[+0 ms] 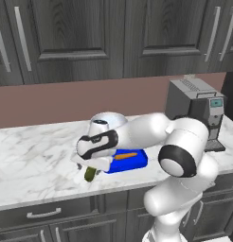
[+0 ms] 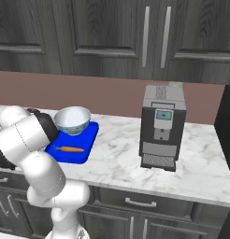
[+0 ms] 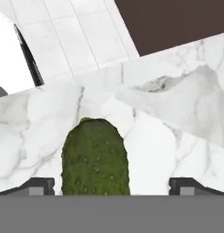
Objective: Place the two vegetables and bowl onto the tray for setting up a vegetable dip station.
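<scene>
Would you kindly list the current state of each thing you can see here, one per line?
Small thin orange carrot: lying flat on the tray.
Pale blue round bowl: upright on the tray's far end.
Bright blue flat tray: flat on the marble counter.
Stubby dark green cucumber: off the tray, under the gripper near the counter's front edge.
Grey coffee machine: upright on the counter.

Table [image 2: 117, 163]: white marble with grey veining, running the width of both base views.
Coffee machine [image 2: 162, 127]: grey and black box with a small teal screen on its front, upright on the table toward the right end, well apart from the blue board.
Backsplash [image 1: 52, 101]: plain reddish-brown band behind the table.
Upper cabinets [image 2: 112, 32]: dark grey wood grain, long metal handles.
Lower drawers [image 1: 42, 215]: same dark finish, horizontal bar handles.
Floor [image 3: 77, 32]: pale square tiles, seen past the table edge.
</scene>
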